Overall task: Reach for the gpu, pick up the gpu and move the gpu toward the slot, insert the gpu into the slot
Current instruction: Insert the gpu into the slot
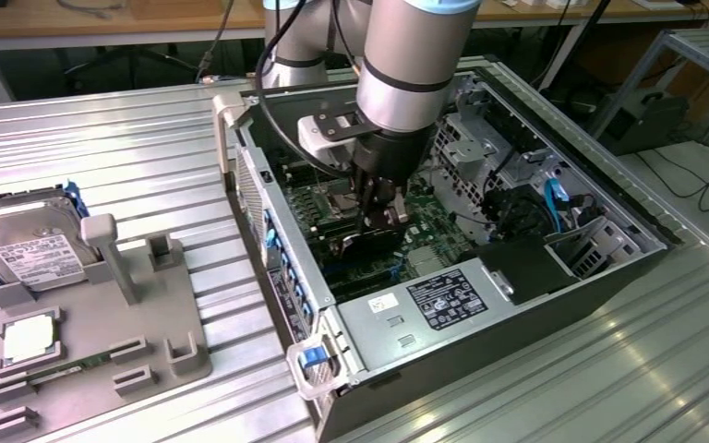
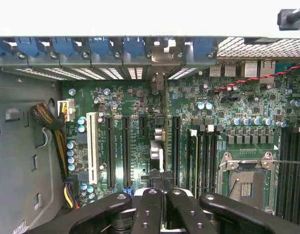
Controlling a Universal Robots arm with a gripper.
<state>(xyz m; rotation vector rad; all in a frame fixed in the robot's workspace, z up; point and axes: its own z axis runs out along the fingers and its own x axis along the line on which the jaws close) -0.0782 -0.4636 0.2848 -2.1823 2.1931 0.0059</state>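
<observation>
Inside the open computer case (image 1: 283,277), my gripper (image 1: 379,220) hangs over the green motherboard (image 2: 223,102). The gpu (image 2: 157,146) stands on edge there and looks like a thin strip. Its silver bracket (image 2: 158,61) meets the case's rear wall. My gripper (image 2: 163,195) is shut on the card's upper edge, the two black fingers (image 2: 149,209) pressed together around it. From outside, the gpu (image 1: 361,245) is a dark shape just under the fingers. The slot is hidden beneath the card.
Black card slots (image 2: 125,151) and a white one (image 2: 93,146) flank the card on one side; memory slots (image 2: 196,156) and the processor socket (image 2: 247,178) flank the other. A power supply (image 1: 453,295) fills the case's near end. A hard drive (image 1: 29,245) and a processor chip (image 1: 29,337) sit on the grey fixture (image 1: 158,351).
</observation>
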